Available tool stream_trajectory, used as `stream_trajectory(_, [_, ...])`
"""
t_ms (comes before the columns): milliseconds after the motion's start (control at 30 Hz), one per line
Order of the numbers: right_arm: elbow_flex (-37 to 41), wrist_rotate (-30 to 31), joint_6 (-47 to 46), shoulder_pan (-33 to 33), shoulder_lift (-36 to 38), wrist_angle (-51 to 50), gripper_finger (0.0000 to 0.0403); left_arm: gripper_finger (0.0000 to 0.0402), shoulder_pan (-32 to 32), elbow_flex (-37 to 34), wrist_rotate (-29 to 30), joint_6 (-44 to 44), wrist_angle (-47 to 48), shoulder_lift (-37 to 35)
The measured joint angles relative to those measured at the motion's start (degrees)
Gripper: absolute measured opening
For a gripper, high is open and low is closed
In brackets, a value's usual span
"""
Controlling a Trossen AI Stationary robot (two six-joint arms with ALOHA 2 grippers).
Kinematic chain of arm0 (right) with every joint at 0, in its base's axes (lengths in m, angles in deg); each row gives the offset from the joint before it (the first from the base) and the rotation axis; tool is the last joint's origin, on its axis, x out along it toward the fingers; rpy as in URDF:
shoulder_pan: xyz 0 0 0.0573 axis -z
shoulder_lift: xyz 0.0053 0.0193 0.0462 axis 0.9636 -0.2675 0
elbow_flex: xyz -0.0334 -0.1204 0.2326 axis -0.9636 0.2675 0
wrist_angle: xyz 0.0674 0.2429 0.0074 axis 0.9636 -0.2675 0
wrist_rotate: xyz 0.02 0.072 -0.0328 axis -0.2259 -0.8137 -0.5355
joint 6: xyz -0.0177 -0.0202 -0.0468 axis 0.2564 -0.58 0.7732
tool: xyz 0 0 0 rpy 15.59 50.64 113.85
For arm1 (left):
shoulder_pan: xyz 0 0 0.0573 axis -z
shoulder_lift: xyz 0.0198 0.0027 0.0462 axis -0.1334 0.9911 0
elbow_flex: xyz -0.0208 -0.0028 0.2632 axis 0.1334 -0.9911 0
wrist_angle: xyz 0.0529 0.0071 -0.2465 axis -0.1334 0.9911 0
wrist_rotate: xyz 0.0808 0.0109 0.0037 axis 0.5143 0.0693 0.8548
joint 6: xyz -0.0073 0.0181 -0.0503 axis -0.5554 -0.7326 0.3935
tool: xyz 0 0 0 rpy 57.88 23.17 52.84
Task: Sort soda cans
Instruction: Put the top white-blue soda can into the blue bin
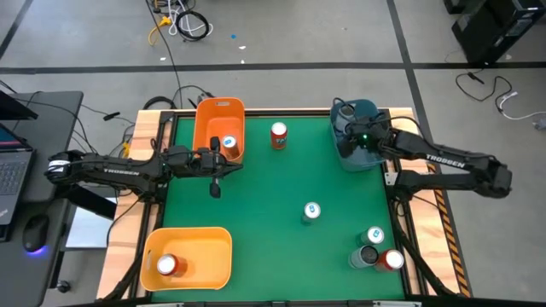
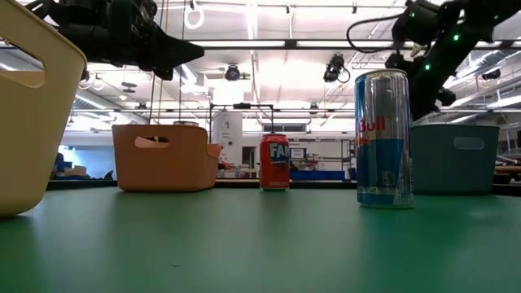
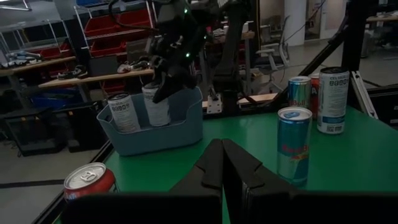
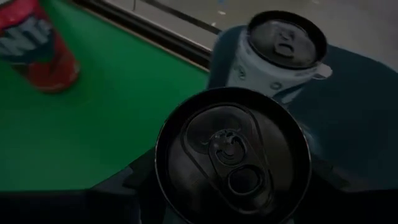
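My right gripper (image 1: 357,139) stands over the blue bin (image 1: 345,160) at the table's far right, shut on a pale soda can with a dark top (image 4: 233,155). A second such can (image 4: 283,46) stands in the same bin. My left gripper (image 3: 222,165) is shut, holds nothing, and hovers level by the orange bin (image 1: 205,128), which holds one can (image 1: 229,145). A red can (image 1: 279,135) stands at the far middle and a blue-and-silver can (image 1: 311,211) at mid table. Three cans (image 1: 376,249) are grouped at the near right. My right gripper pinches the can between its two fingers, one on each side of the can's upper wall (image 3: 155,93), just below the rim. The fingers slant down from above. The can is upright with its lower part inside the blue bin; whether it stands on the bin's floor is hidden by the bin wall.
A yellow bin (image 1: 217,256) at the near left holds a red can (image 1: 166,265). Bare green table (image 1: 256,213) lies between the bins. A laptop and a mouse sit on a side desk to the left, and cables lie on the floor beyond the table.
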Motion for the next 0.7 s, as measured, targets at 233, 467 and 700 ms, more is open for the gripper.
stream_trajectory(233, [5.54,-0.48,0.21,4.24,-0.02,9.81,0.0242,0.0001,0.0,-0.01,0.0,-0.83,-0.14,0.0])
stream_trajectory(467, [7.03,-1.38,0.01,7.18,-0.85,14.39,0.0242,0.0001,0.0,-0.01,0.0,-0.79,-0.14,0.0])
stream_trajectory(700, [6.97,-3.06,-1.33,8.62,-2.92,16.84,0.0242,0.0001,0.0,-0.01,0.0,-0.78,-0.14,0.0])
